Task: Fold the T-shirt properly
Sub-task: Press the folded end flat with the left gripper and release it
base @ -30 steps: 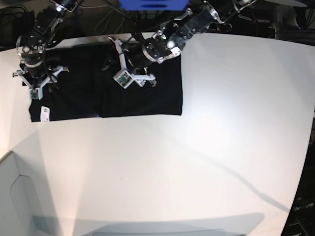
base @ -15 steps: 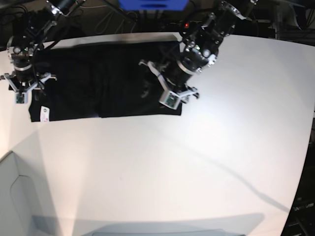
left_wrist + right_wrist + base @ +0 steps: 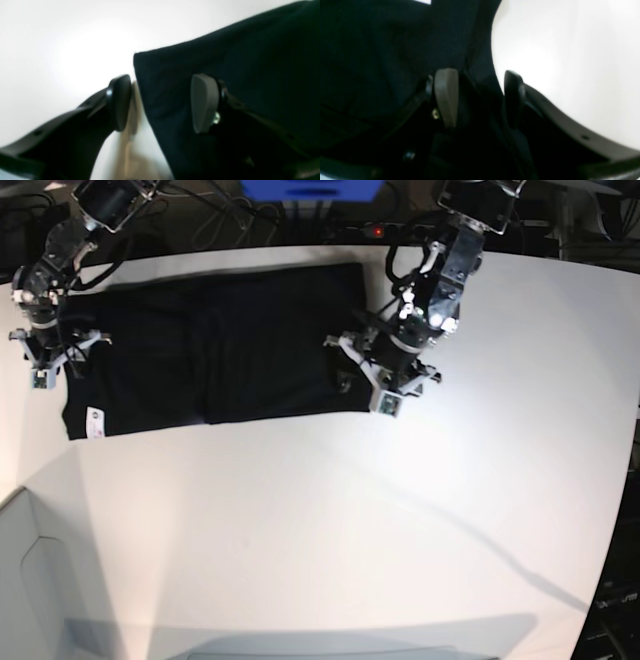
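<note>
In the base view, the near part of the white table is bare. Farther back lies the black T-shirt, spread as a long flat rectangle with a small white tag at its near corner on the view's left. It looks already folded lengthwise, so I judge that the step in hand is the cross fold, with both arms placed at the two short ends.

The left gripper stands at the end of the shirt on the view's right. In the left wrist view its jaws are apart: one finger is over the table just beside the cloth edge, the other is over the fabric, so the edge lies between them. Nothing is clamped.

The right gripper is at the opposite end, near the far corner. In the right wrist view its jaws are also apart, and the shirt's border runs between the two fingers. Whether the pads touch the fabric I cannot tell, the picture is blurred.

The next move, I think, calls for lowering and closing both grippers on the edges, taking all layers together, then lifting evenly so the fold stays straight.
</note>
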Controlling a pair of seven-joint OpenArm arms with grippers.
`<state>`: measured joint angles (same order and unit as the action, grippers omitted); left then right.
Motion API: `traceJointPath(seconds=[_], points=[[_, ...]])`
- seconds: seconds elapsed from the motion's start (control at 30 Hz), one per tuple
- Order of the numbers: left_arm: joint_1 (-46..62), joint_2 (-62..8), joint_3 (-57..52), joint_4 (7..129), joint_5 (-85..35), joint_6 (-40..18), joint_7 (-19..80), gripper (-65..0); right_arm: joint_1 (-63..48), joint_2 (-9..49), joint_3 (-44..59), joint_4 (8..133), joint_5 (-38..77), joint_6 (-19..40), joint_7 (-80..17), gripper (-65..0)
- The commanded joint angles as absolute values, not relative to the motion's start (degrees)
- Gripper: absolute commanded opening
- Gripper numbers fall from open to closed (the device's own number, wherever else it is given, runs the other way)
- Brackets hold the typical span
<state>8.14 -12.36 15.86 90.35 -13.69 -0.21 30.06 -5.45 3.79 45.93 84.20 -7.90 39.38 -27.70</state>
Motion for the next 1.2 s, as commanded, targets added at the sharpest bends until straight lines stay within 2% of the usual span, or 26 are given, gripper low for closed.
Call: traceJointPath(seconds=[0.0,0.13,0.2,0.27,0.37,0.4,0.67,0.87,1.17], points=[[7.96,-12.35,15.87,90.77,-13.93,-0.31,30.37,-28.3,-5.67,4.18,46.02,83.82,-9.19,40.00,-29.49,-34.8],[7.25,-12.35,16.04,90.77,-13.93,-0.31,30.37,-28.3,-5.67,4.18,45.93,82.15,-9.19,40.00,-29.49,-35.3],[6.99,-12.35,15.87,90.77,-13.93,-0.31,30.37,-28.3,-5.67,4.09,45.93,82.15,-9.19,40.00,-29.49,-38.0],[6.90,-12.35,15.87,90.77,-13.85,-0.31,30.37,-28.3,-5.67,3.91,45.93,82.15,-9.19,40.00,-29.49,-44.8],[6.90,-12.44,15.78,90.77,-13.85,-0.31,30.37,-28.3,-5.67,3.38,45.93,82.15,-9.19,40.00,-29.49,-63.0],[6.90,-12.44,15.78,90.77,-13.85,-0.31,30.37,-28.3,-5.67,3.38,45.93,82.15,-9.19,40.00,-29.49,-65.0],[7.08,-12.79,15.69,93.05,-13.85,-0.31,30.37,-28.3,-4.26,3.30,46.11,86.73,-8.66,40.00,-29.49,-65.0],[8.75,-12.97,15.25,98.07,-13.85,-0.04,30.90,-28.3,-5.23,2.86,46.02,95.34,-1.36,40.00,-32.04,-65.0],[15.16,-12.88,5.67,103.16,-13.85,-0.31,30.90,-28.3,-5.58,0.75,45.85,103.34,0.48,40.00,-35.47,-65.0]])
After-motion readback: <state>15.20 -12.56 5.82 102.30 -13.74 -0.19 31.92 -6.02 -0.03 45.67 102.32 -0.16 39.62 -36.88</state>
